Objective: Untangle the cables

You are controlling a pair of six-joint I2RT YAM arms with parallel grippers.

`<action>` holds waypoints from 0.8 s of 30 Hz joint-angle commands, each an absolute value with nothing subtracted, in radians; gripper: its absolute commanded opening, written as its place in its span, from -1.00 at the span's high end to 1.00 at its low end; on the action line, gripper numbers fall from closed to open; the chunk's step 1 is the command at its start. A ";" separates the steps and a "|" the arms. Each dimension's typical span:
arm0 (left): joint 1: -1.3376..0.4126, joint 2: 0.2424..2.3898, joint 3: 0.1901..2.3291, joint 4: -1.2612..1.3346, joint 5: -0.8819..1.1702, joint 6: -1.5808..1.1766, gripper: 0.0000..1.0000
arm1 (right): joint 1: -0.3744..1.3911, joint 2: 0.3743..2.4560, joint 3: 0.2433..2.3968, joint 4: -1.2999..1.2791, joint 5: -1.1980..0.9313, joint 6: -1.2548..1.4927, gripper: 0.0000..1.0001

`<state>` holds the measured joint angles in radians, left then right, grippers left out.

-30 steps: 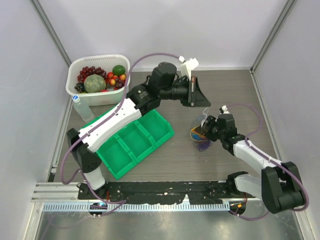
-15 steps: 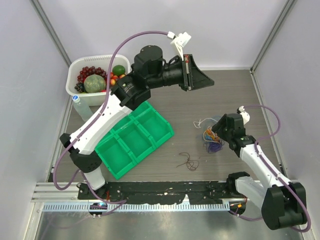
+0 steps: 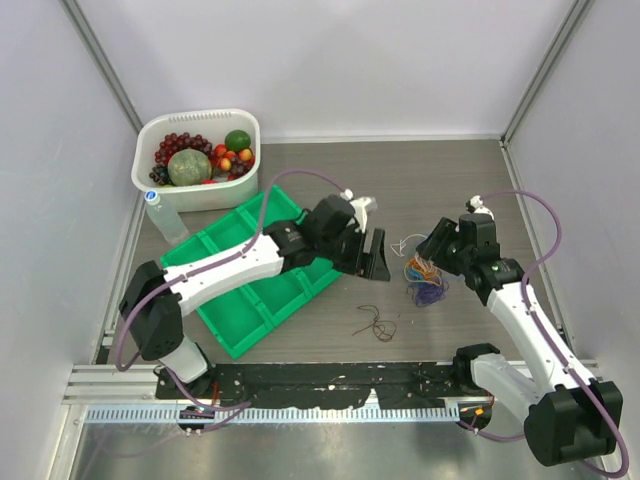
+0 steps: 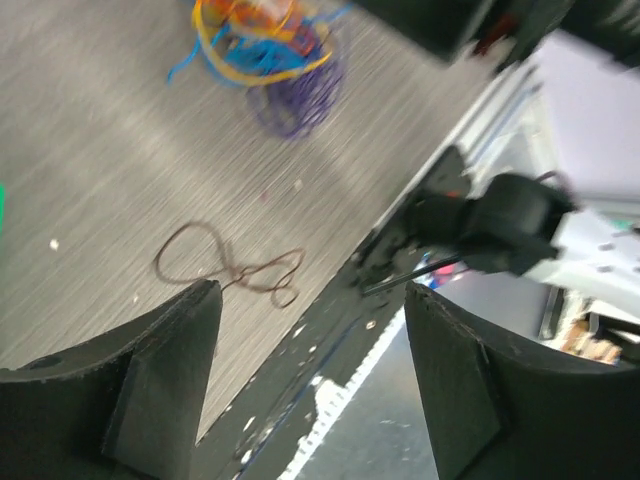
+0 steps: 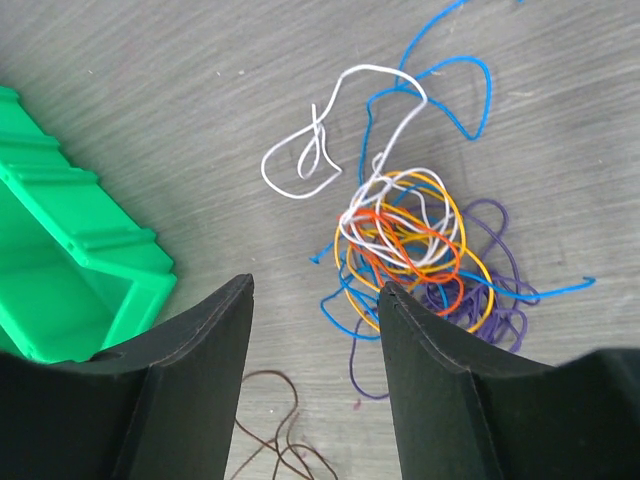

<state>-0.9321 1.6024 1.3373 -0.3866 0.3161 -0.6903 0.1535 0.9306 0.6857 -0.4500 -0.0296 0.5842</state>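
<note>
The cables lie in a tangle (image 3: 425,278) of white, blue, orange, yellow and purple loops right of centre. One brown cable (image 3: 376,325) lies apart, nearer the front. My left gripper (image 3: 372,255) hangs open just left of the tangle, holding nothing. Its wrist view shows the brown cable (image 4: 230,265) past the left gripper (image 4: 310,290) and the tangle (image 4: 265,50) at the top. My right gripper (image 3: 437,243) is open above the tangle's far edge. The right wrist view has the right gripper (image 5: 315,285) empty beside the tangle (image 5: 415,245), with the brown cable (image 5: 270,430) below.
A green compartment bin (image 3: 255,290) lies under the left arm, its corner (image 5: 70,270) close to the tangle. A white basket of fruit (image 3: 195,155) and a water bottle (image 3: 160,215) stand at the back left. A black rail (image 3: 330,378) runs along the near edge.
The left arm has swung down from high at the back to low beside the tangle, and its gripper has opened. The brown cable now lies alone on the table. The right gripper drew back slightly.
</note>
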 commanded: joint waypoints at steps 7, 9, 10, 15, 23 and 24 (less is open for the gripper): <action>-1.164 1.828 1.370 -0.408 0.062 -0.594 -0.49 | 0.153 0.847 0.699 -0.535 -0.006 0.549 -0.16; -1.189 1.886 1.396 -0.425 0.026 -0.591 -0.49 | 0.153 0.848 0.698 -0.540 -0.014 0.549 -0.16; -1.196 1.916 1.413 -0.433 0.018 -0.591 -0.50 | 0.153 0.848 0.693 -0.535 -0.021 0.552 -0.16; -1.209 1.976 1.425 -0.440 -0.038 -0.584 -0.33 | 0.153 0.848 0.663 -0.511 -0.049 0.564 -0.15; -1.210 1.833 1.408 -0.502 -0.176 -0.511 1.00 | 0.153 0.854 0.623 -0.476 -0.078 0.578 -0.14; -1.207 1.804 1.408 -0.517 -0.223 -0.494 1.00 | 0.153 0.859 0.618 -0.465 -0.095 0.581 -0.14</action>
